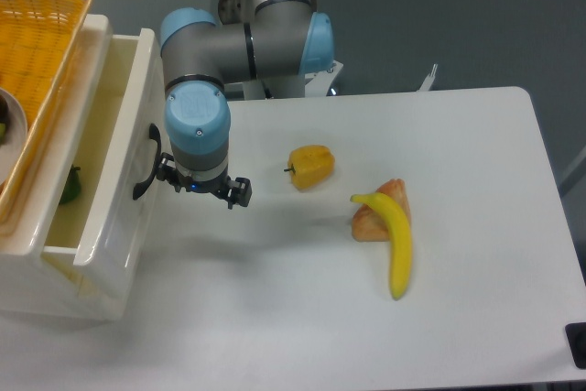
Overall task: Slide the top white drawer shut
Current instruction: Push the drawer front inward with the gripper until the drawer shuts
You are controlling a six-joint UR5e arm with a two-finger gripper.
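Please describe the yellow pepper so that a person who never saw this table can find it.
On the white table, look just right of the robot's gripper. The small glossy yellow-orange bell pepper lies there alone, left of the long yellow banana, which rests on a tan wedge-shaped food piece. The pepper is blocky and touches nothing.

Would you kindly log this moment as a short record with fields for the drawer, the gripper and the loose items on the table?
drawer: top white drawer partly open, something green inside
handle: black handle on drawer front
gripper: gripper beside the handle, jaw state unclear
table items: yellow pepper, banana lying over an orange-pink item
basket: yellow basket atop the cabinet
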